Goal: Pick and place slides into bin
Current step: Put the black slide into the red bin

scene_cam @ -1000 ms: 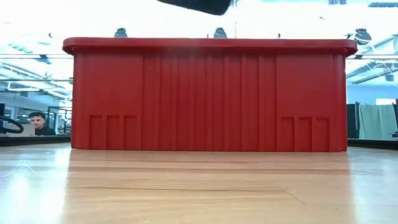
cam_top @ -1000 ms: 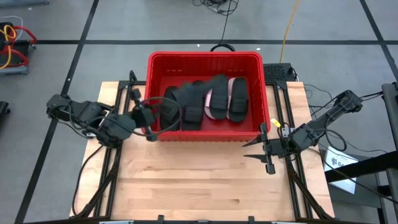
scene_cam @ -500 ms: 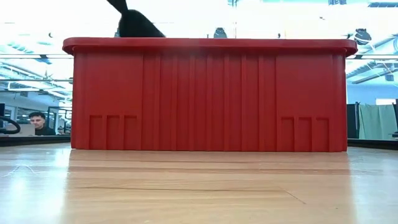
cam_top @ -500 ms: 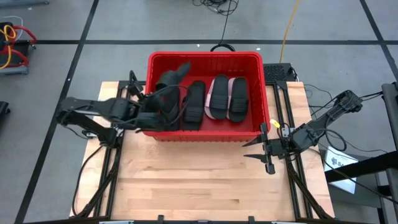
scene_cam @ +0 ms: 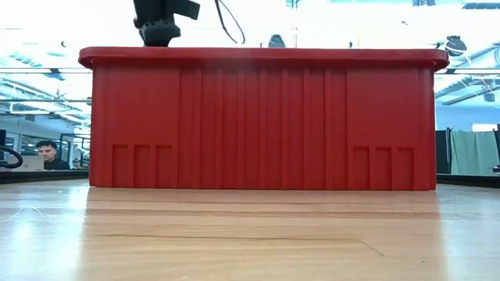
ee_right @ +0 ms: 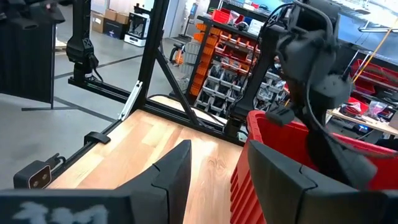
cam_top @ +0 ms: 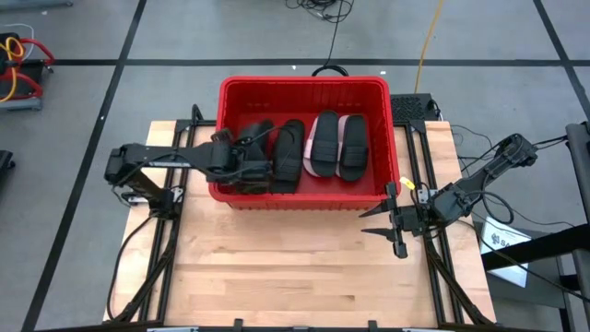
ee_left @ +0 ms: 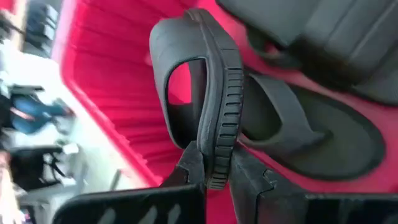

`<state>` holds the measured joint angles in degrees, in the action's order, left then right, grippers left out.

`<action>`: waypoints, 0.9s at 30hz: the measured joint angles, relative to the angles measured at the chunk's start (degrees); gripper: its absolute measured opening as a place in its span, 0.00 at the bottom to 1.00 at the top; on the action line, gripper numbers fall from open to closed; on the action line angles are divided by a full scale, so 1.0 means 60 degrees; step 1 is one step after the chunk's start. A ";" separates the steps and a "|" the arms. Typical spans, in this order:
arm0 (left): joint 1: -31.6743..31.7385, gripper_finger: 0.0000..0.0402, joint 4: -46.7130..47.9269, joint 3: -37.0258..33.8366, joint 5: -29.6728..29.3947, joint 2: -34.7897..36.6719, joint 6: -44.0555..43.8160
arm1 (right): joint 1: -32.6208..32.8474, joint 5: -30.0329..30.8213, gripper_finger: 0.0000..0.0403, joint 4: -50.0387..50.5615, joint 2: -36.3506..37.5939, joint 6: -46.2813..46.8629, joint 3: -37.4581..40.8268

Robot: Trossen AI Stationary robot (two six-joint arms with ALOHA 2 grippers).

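Observation:
The red bin (cam_top: 304, 83) stands at the table's far middle. In it lie several slides: black ones (cam_top: 288, 155) and two black-strapped ones with pink soles (cam_top: 353, 140). My left gripper (cam_top: 241, 159) reaches over the bin's left wall, slanting down, and is shut on a black slide (ee_left: 211, 74) above the bin's left part. A black flip-flop (ee_left: 311, 137) lies flat on the bin floor beside it. In the low view only the left wrist (scene_cam: 160, 19) shows above the rim. My right gripper (cam_top: 392, 226) hangs open and level off the bin's near right corner, holding nothing. My left gripper pinches one end of the black slide's sole (ee_left: 216, 175) between its two fingers, across the ribbed edge. The fingers slant down from the table's left. The slide stands on edge and runs away from the fingers, its strap arch (ee_left: 171, 74) to one side. Whether it touches the bin floor is hidden.
The bin's near wall (scene_cam: 266, 125) fills the low view. Bare wood tabletop (cam_top: 304, 267) lies in front of the bin. Black frame rails (cam_top: 157, 249) run along both table sides. A person sits in the room at far left (scene_cam: 48, 152).
My left gripper has swung from the bin's near left corner toward the far right, over the left wall, and has gone down into the bin while tipping downward. It stays shut on the black slide, which has sunk from above the rim to low inside the bin's left part.

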<state>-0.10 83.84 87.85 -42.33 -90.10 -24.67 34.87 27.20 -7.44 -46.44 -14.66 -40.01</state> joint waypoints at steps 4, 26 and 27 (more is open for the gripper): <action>0.0339 0.05 0.0015 0.0000 0.1065 -0.0121 0.0086 | 0.0000 0.0003 0.37 0.0000 0.0000 0.0000 0.0000; 0.0441 0.29 -0.0236 0.0000 0.4179 -0.0110 0.0509 | -0.0004 0.0007 0.37 0.0000 0.0004 -0.0503 0.0004; 0.0441 0.30 -0.0338 0.0000 0.4426 -0.0110 0.0510 | -0.0004 0.0007 0.37 -0.0001 0.0004 -0.0503 0.0004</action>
<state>2.55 81.81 87.85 -15.77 -90.76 -21.61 34.85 27.24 -7.45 -46.41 -17.67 -39.99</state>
